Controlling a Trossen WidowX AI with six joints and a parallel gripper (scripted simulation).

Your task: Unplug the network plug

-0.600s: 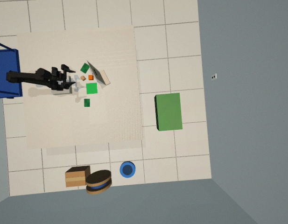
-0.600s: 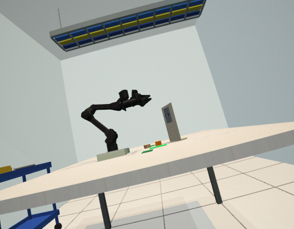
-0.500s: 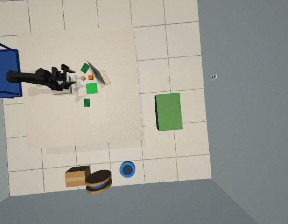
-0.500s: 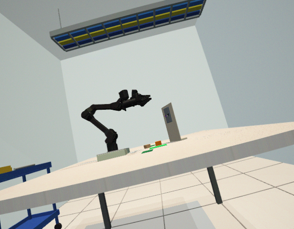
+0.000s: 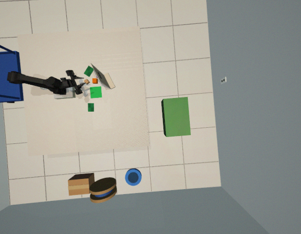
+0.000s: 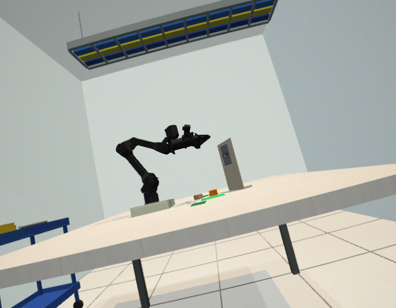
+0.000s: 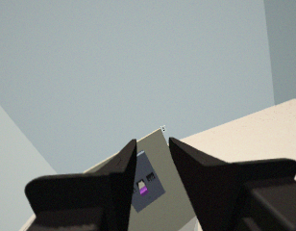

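Observation:
The upright panel (image 5: 105, 81) (image 6: 235, 172) (image 7: 173, 192) stands beyond my fingers, with a dark socket plate (image 6: 228, 160) (image 7: 155, 192) on its face. The small plug (image 6: 224, 154) (image 7: 142, 187) sits in a socket there and shows pale and purple parts; its tab is too small to make out. My gripper (image 5: 84, 80) (image 6: 210, 136) (image 7: 152, 141) is open, its fingers partly closed with nothing between them. It is short of the panel, higher than the plug, and touches neither. The bright green marked square (image 5: 95, 92) (image 6: 214, 197) lies flat on the table in front of the panel.
An orange block (image 5: 94, 80) (image 6: 213, 192) and a brown block (image 5: 86, 81) (image 6: 198, 196) stand near the square. Dark green patches (image 5: 88, 70) (image 5: 90, 107) lie on either side. A pale box (image 5: 64, 96) (image 6: 151, 208) is beside the arm.

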